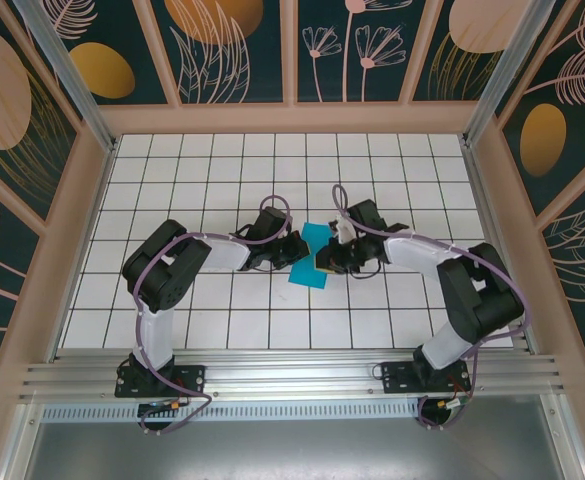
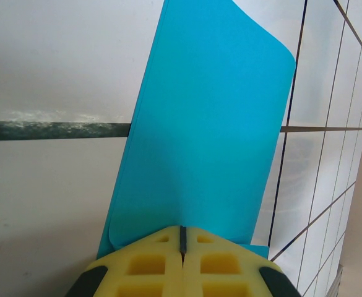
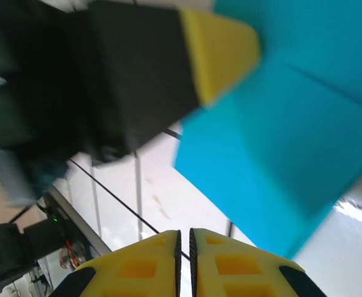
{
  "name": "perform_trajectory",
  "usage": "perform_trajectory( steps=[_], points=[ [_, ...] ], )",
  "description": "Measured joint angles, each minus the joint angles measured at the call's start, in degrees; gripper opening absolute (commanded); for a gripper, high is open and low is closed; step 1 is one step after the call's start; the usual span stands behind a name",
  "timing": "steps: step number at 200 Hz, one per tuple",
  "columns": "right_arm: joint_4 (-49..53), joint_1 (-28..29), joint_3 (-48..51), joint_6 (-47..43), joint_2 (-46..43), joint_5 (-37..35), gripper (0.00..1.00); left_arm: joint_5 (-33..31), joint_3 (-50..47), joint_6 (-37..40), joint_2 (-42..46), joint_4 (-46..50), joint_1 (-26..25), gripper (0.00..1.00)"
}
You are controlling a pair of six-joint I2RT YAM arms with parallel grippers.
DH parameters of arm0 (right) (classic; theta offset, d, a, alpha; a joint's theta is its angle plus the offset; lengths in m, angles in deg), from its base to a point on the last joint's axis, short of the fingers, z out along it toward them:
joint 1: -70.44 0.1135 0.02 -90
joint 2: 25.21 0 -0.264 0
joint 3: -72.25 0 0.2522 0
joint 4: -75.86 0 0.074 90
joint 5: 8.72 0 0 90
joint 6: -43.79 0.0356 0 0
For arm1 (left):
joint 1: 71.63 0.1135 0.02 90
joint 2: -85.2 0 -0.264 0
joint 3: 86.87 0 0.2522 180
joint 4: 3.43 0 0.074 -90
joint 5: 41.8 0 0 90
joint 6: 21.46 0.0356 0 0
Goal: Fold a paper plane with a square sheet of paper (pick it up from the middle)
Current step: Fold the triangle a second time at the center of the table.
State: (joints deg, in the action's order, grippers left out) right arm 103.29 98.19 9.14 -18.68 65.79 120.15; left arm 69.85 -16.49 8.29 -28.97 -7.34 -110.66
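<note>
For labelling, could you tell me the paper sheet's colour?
The paper sheet is plain teal-blue; left wrist view shows it best.

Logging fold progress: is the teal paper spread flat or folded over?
Folded over, loosely: in the left wrist view the sheet doubles back on itself with a rounded bend, pinched in the shut left gripper.

Your left arm (image 1: 160,275) and right arm (image 1: 472,292): black joints, white links, purple cables; yellow pads (image 2: 148,265) on the left gripper (image 2: 182,238).

The white grid-tiled table (image 1: 172,200) carries a teal sheet of paper (image 1: 307,270), seemingly part-lifted, near its middle.
</note>
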Motion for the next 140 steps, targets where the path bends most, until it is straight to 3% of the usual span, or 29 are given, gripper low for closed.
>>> perform_trajectory(
  steps=[85,140],
  points=[
    [-0.22,1.99,-0.85,-0.35,9.92,-4.63,0.13,0.00,0.00,0.00,0.00,0.00,0.00,0.06],
    [-1.79,1.55,0.52,-0.98,10.29,-4.15,0.14,-0.02,-0.37,0.00,0.00,-0.63,0.00,0.06]
  ],
)
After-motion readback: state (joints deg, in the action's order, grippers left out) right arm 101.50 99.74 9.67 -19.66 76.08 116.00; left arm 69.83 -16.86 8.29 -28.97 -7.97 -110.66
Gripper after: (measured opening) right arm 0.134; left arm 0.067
